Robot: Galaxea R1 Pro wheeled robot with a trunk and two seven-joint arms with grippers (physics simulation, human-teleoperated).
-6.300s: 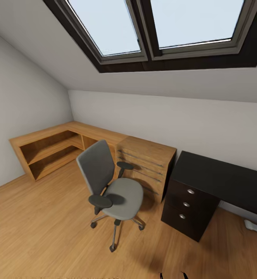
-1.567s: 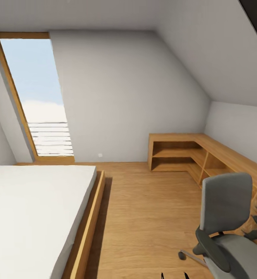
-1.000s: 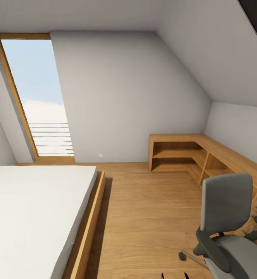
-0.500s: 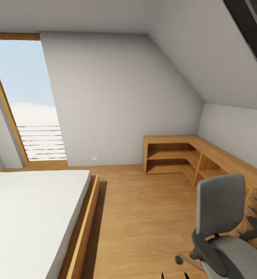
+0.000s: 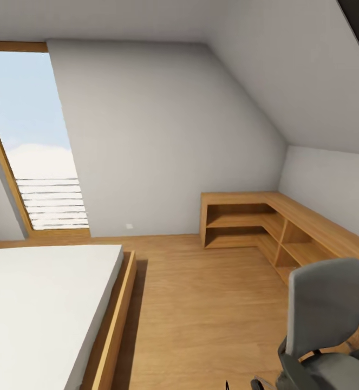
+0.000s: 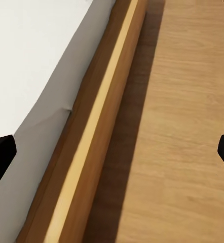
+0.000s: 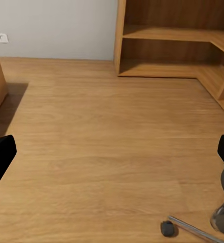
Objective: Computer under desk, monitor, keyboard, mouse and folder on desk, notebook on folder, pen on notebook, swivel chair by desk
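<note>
Camera shifted, swivel chair (image 5: 322, 325) lower right

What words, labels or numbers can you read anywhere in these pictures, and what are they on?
None: no readable text appears in any view.
The swivel chair, the bed, the wooden shelf unit and the wall outlet all look blank, with no label or brand mark.

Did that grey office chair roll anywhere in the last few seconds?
No. The swivel chair still stands by the low wooden shelving; the whole view shifted, so the camera moved, not the chair.
</note>
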